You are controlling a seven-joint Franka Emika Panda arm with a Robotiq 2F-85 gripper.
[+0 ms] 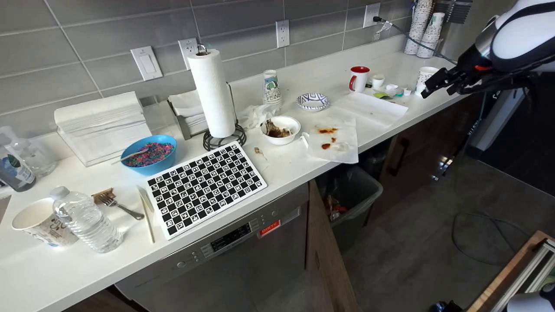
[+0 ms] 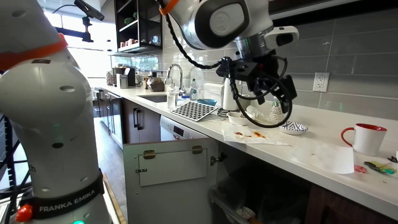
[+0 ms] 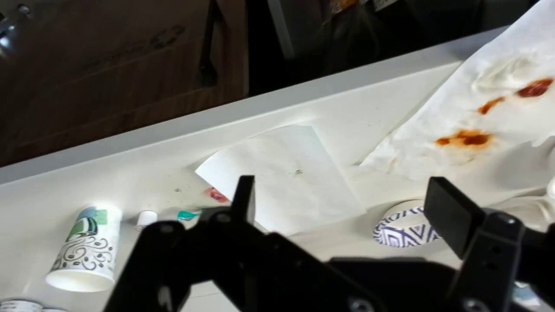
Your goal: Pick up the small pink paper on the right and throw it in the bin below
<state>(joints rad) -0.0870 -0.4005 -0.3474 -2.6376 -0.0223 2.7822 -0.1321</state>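
On the counter (image 3: 147,183), at the white sheet's (image 3: 284,173) edge — pink paper (image 3: 216,195) | wrist view: nine o'clock from the gripper (image 3: 340,195), beyond the nearer finger (image 3: 246,197), long axis roughly ten o'clock to four | fingers spread, pinching nothing — likely needs a nine-o'clock shift first

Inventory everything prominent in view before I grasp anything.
pink paper: 1, pink, on counter
white sheet: 1, white, beside pink paper
stained paper: 1, white, counter edge
bin: 1, dark grey, below counter
mug: 1, white and red, on counter
patterned dish: 1, blue-white, on counter
white bowl: 1, white, by stained paper
blue bowl: 1, blue, on counter
checkered board: 1, black-white, on counter
paper roll: 1, white, near checkered board
water bottle: 1, clear, on counter
paper cups: several, patterned white, on counter
arm: 1, white, over counter
gripper: 1, black, open over counter
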